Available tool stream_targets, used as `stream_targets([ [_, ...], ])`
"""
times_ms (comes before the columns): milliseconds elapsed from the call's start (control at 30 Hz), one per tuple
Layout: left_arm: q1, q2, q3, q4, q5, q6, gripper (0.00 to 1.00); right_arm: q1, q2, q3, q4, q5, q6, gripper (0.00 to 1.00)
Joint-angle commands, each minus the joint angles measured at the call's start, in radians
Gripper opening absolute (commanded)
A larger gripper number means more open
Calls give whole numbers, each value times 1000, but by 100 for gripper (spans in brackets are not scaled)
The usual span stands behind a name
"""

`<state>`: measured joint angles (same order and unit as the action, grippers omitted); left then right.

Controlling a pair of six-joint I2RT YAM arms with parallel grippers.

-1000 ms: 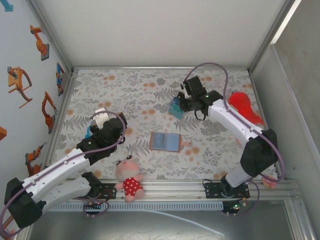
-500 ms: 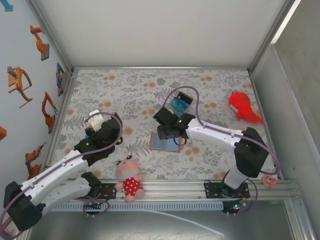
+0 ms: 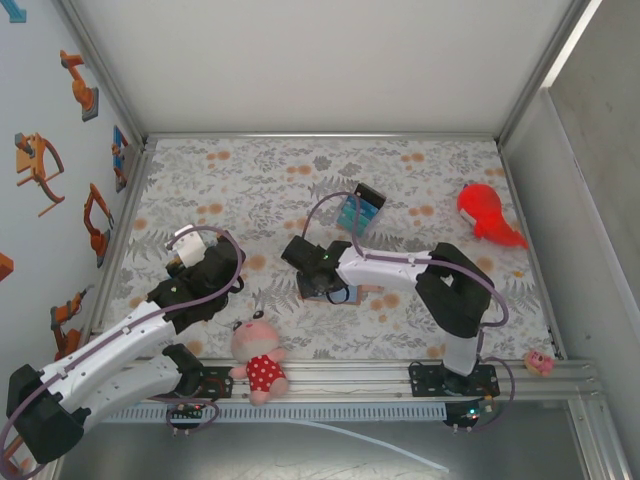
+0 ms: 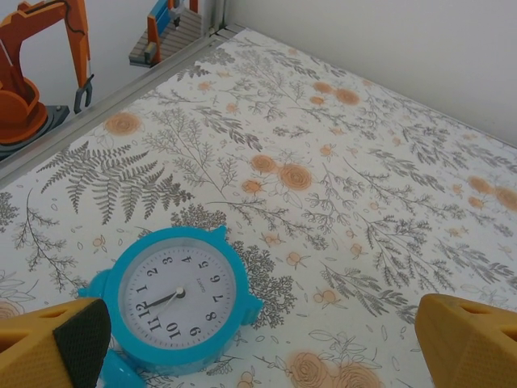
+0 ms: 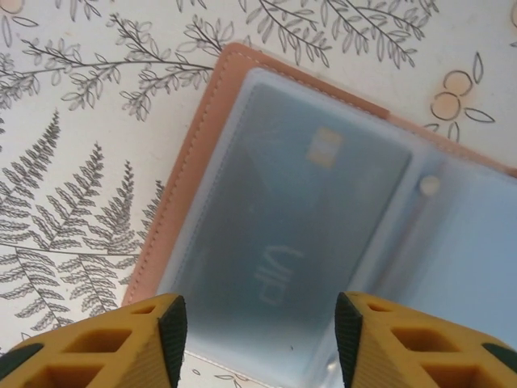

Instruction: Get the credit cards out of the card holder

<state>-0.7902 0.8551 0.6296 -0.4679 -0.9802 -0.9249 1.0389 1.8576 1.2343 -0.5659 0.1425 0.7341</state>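
The card holder (image 5: pixel 186 186) lies open on the floral table, pinkish-tan at its edge. Its clear sleeve holds a blue-grey credit card (image 5: pixel 315 218) with a gold chip and "VIP" lettering. My right gripper (image 5: pixel 260 343) hangs open just above that card, a yellow finger on each side and nothing between them. In the top view the right gripper (image 3: pixel 315 278) covers the left part of the card holder (image 3: pixel 365 290) at mid table. My left gripper (image 4: pixel 266 356) is wide open and empty over the table's left side, where the top view shows the left gripper (image 3: pixel 188 248).
A teal alarm clock (image 4: pixel 178 299) lies beside my left finger. A black, blue and teal striped block (image 3: pixel 360 208) stands behind the holder. A red object (image 3: pixel 487 215) is at the back right, a plush doll (image 3: pixel 258 360) at the front edge, and a small pink item (image 3: pixel 540 362) front right.
My right arm swung from the striped block at the back down and left to the card holder, and its jaws widened. The left arm drifted slightly left.
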Motion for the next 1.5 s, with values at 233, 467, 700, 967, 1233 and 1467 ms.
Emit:
stream_targets([
  [233, 7, 13, 6, -63, -26, -44, 97, 8, 45, 50, 9, -1, -10, 61],
  [467, 7, 16, 10, -67, -24, -51, 97, 9, 66, 36, 16, -20, -9, 61],
  [700, 6, 20, 16, -76, -20, -51, 97, 9, 67, -5, 27, -27, -9, 57],
  [967, 8, 12, 22, -81, -18, -53, 97, 7, 56, -55, 49, -40, -14, 47],
  [1233, 8, 24, 42, -72, 11, -18, 97, -2, 15, -79, 77, -44, -61, 42],
  [1467, -4, 39, 61, -39, 44, 19, 97, -7, -52, -112, 100, -33, -158, 36],
])
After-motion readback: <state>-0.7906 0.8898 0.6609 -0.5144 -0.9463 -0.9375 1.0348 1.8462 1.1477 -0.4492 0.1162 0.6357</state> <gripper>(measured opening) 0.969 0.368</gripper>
